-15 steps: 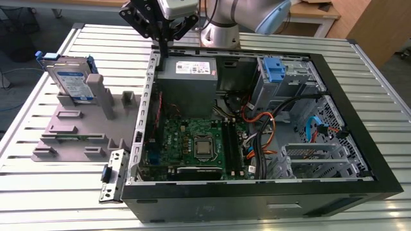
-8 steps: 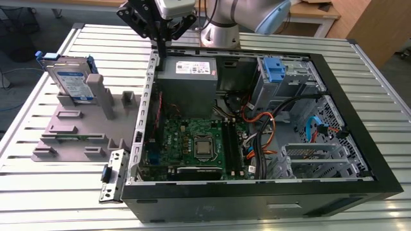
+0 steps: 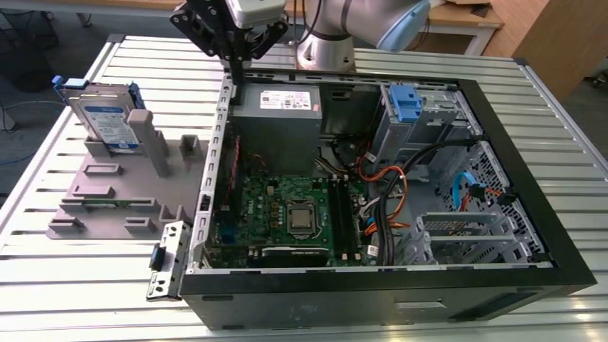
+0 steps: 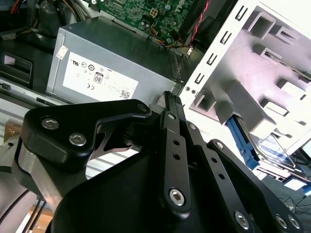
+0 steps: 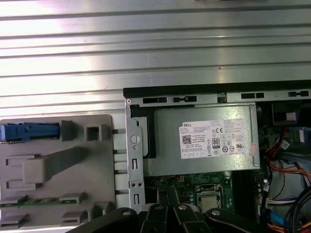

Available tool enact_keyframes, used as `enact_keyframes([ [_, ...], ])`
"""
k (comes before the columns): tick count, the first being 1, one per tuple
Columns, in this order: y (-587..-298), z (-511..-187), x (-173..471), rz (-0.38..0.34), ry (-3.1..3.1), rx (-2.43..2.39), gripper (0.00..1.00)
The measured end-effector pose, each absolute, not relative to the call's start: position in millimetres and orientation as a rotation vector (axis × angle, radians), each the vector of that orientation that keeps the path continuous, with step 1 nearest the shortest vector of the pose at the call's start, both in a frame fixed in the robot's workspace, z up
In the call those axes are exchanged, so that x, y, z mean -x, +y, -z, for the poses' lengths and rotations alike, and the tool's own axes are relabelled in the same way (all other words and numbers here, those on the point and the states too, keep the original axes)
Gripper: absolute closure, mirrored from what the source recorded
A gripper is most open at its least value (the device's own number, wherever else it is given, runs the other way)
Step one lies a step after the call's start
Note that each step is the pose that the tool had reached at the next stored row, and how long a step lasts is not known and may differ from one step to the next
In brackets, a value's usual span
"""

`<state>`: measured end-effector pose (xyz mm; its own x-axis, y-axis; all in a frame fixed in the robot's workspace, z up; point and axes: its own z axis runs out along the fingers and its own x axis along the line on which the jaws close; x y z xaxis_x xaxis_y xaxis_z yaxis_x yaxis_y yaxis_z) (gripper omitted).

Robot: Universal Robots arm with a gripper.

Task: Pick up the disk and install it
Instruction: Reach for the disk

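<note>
Well, from where I stand, hardly any of the job is done. The disk (image 3: 107, 117) stands on edge in the grey holder (image 3: 114, 187) on the slatted metal surface (image 3: 57, 285), at the exterior view's left and outside the open computer case (image 3: 517, 214). Its label faces the near side and its blue frame shows along the top. Nothing is touching it.

The gripper (image 3: 232, 58) hangs over the far left corner of the case, above the rim and close to the grey power-supply box (image 3: 278, 107). That puts it well apart from the disk, to the disk's right and farther back. The jaws look pressed together with nothing between them. In the first wrist view the two tips sit side by side above the motherboard (image 5: 194, 182), and in that same view the disk's blue top edge (image 5: 29, 131) lies off across the holder.

Inside the case I can see the board, the cabling and the metal drive cage with the tall blue clip (image 3: 406, 103) at the far right, and no drive seated among them as far as I can make out. So I judge both halves outstanding: the disk has not been picked up, and it has not been installed.
</note>
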<state>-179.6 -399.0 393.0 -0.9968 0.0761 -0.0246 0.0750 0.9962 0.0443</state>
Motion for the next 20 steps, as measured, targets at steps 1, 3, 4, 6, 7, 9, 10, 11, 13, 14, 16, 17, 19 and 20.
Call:
enact_keyframes([
  [1,-398.9,-393.0,180.9,-0.068,3.112,-0.118,0.89],
  [3,-398.9,-393.0,184.3,-0.068,3.112,-0.118,0.89],
  [4,-398.9,-392.9,185.2,-0.068,3.112,-0.118,0.89],
  [6,-398.9,-392.9,186.1,-0.068,3.112,-0.118,0.89],
  [7,-398.9,-392.9,186.2,-0.068,3.112,-0.118,0.89],
  [9,-398.9,-392.9,186.4,-0.068,3.112,-0.118,0.89],
  [10,-398.9,-393.0,186.5,-0.068,3.112,-0.118,0.89],
  [11,-398.9,-392.9,186.5,-0.068,3.112,-0.118,0.89],
  [13,-398.9,-392.9,186.6,-0.068,3.112,-0.118,0.89],
  [14,-398.9,-392.9,186.7,-0.068,3.112,-0.118,0.89],
  [16,-398.9,-392.9,187.2,-0.068,3.112,-0.118,0.89],
  [17,-399.0,-392.9,187.6,-0.068,3.112,-0.118,0.89],
  [19,-399.0,-392.9,189.1,-0.068,3.112,-0.118,0.89],
  [20,-398.9,-392.9,189.9,-0.068,3.112,-0.118,0.89],
])
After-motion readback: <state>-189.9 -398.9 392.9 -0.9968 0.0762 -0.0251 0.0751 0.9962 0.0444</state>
